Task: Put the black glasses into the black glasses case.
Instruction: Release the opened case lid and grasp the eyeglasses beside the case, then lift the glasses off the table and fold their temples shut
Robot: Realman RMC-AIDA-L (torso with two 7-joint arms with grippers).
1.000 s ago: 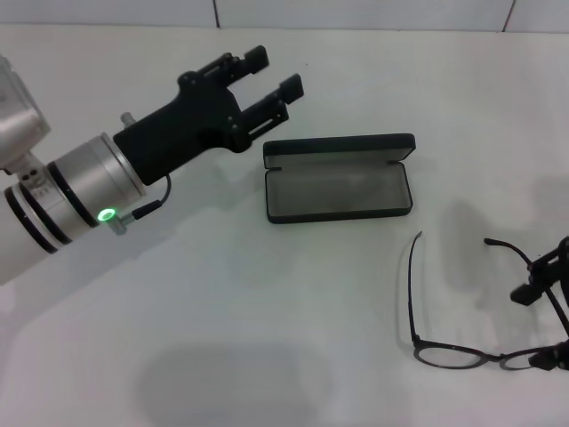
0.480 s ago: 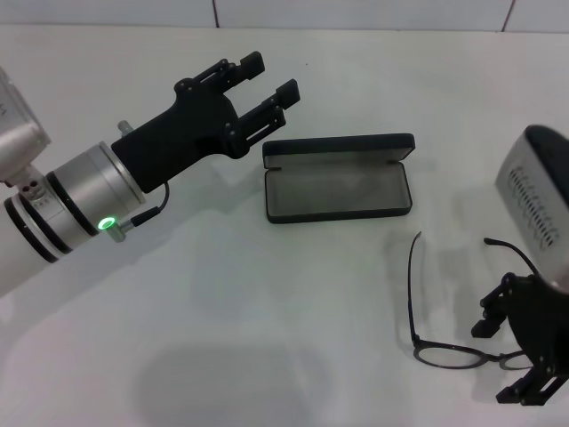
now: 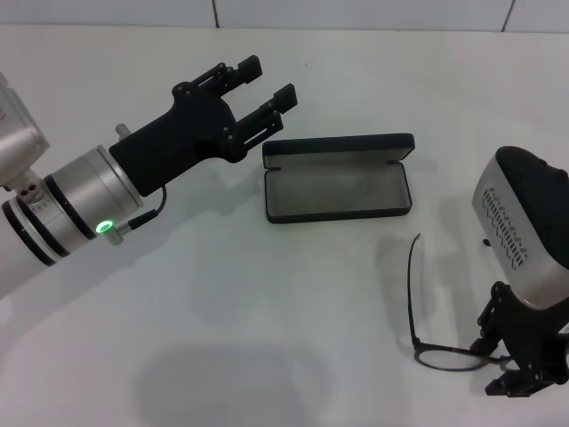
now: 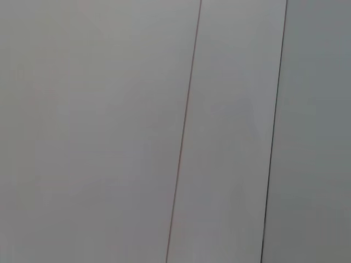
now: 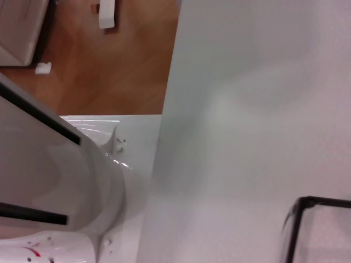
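The black glasses [image 3: 447, 358] lie unfolded on the white table at the front right, with one temple arm [image 3: 412, 285] pointing toward the case. A corner of their frame also shows in the right wrist view [image 5: 298, 220]. The black glasses case [image 3: 338, 191] lies open mid-table, grey lining up and lid at the back. My right gripper [image 3: 503, 356] is low over the right end of the glasses, its fingers apart on either side of the frame and hiding that lens. My left gripper [image 3: 268, 78] is open and empty, hovering just behind and left of the case.
The white table [image 3: 267, 294] runs back to a tiled wall. The right wrist view shows the table's edge [image 5: 164, 109] with wooden floor beyond. The left wrist view shows only plain grey panels.
My right arm has come in from the right edge and lowered over the right end of the glasses. My left gripper has drifted slightly down and left. Glasses and case have not moved.
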